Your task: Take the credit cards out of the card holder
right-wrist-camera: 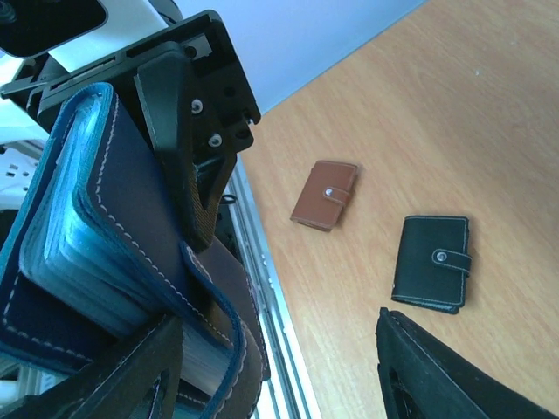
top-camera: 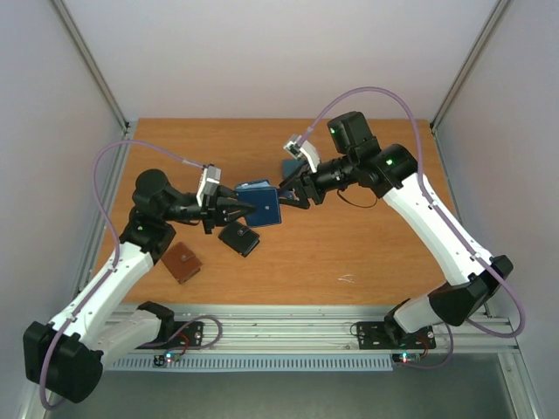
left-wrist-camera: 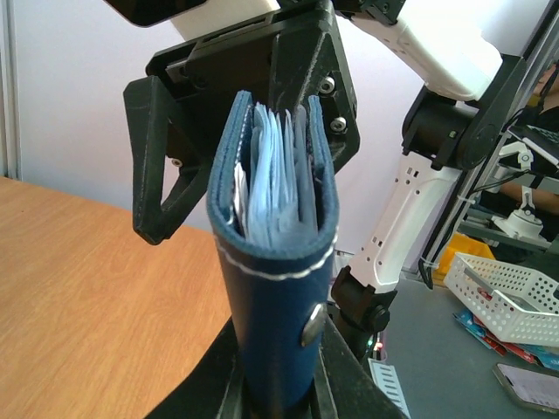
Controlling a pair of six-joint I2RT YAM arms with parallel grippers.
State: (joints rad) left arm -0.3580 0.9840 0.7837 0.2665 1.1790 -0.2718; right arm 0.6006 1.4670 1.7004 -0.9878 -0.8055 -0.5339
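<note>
**Navy card holder [top-camera: 259, 203] clamped in mid-air, sleeves showing**

Soft and folded, with white stitching along its edges, the card holder is held off the wooden table [top-camera: 349, 249]. The left gripper [top-camera: 244, 209] reaches in from 9 o'clock and pinches it at the end nearest a round metal stud [left-wrist-camera: 312, 327].

From the left wrist, the holder stands upright and gapes a little. Its mouth is packed with thin, pale blue-grey clear pockets [left-wrist-camera: 275, 175], layered like pages. The credit cards cannot be picked out among them.

At 3 o'clock of the holder, the right gripper [top-camera: 291, 194] has its jaws spread wide. One black finger is just beside the holder's loose flap; the other finger [right-wrist-camera: 437, 375] stands clear over the table.

Two closed snap-tab wallets lie flat on the wood: a black wallet [right-wrist-camera: 431, 262] at 7 o'clock of the holder and a brown wallet [right-wrist-camera: 325, 194] at 8 o'clock.
</note>
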